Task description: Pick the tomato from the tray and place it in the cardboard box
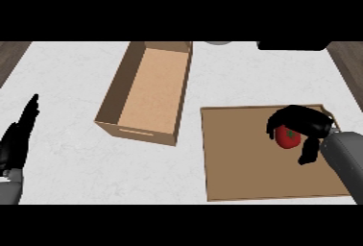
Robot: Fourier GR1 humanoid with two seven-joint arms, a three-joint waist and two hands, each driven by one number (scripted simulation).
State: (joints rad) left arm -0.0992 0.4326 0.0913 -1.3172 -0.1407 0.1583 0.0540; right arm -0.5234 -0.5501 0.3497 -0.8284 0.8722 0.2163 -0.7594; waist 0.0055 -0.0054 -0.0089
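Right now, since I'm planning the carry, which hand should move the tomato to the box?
Right. The right hand is curled round the tomato at the tray; the left hand rests open at the view's left edge, to the left of the cardboard box.

Right hand (305, 120) and left hand (18, 140) are black, with slender fingers; right forearm (344, 162) and left forearm (8, 191) are smooth, rounded, grey.

At the right of the frame, the right hand (305, 120) curls its fingers round a red tomato (288, 136) over the upper right part of the flat brown tray (241, 158). The open cardboard box (152, 86) stands upper centre on the white counter (64, 72), just beside the tray's upper left corner. The left hand (18, 139) rests at the left edge, fingers straight.
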